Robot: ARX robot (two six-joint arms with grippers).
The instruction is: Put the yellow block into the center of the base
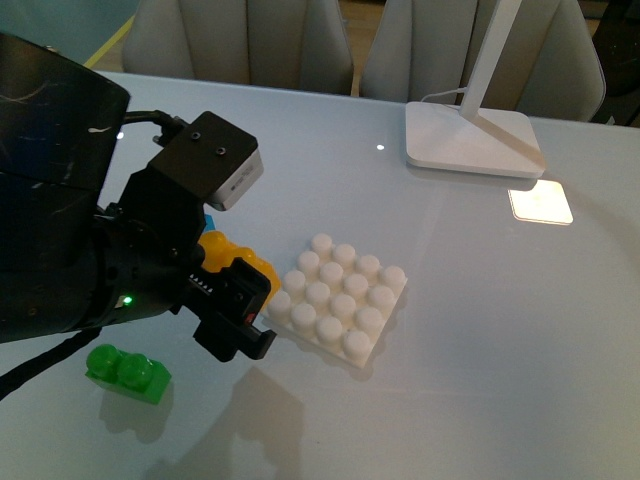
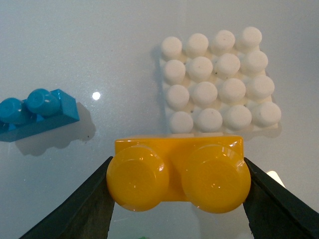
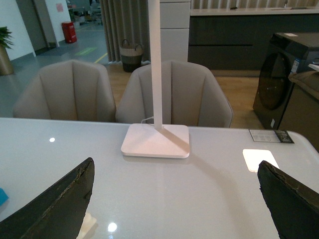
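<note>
Nearest in the front view: a green two-stud brick (image 1: 128, 372), flat on the pale glossy table (image 1: 480, 330), off to the left and apart from everything else. Just beyond it, the left gripper (image 1: 235, 272), clamped by its black fingers (image 2: 82, 211) on the two short ends of the yellow block (image 2: 178, 174), studs turned toward the wrist camera. Held level, just beside the left edge of the base (image 1: 338, 297), not over its centre; impossible to tell from either view whether touching that edge. Base itself flat on the table, white, four rows of four round studs, all sixteen bare. Behind the left gripper, a blue brick (image 2: 37, 109), lying on the table well apart from the base, cut off at the edge of the wrist view and barely a sliver in the front view. From the right wrist camera: right gripper (image 3: 174, 206) with fingers (image 3: 60, 204) spread wide, nothing between them but table top. Farther back, a white lamp foot (image 1: 470, 138) with a slanted white lamp stem (image 1: 492, 60) rising from it, and a bright square patch of light (image 1: 541, 203) on the table just beside the foot. Farthest, past the table edge, two beige padded chairs (image 3: 65, 92).
</note>
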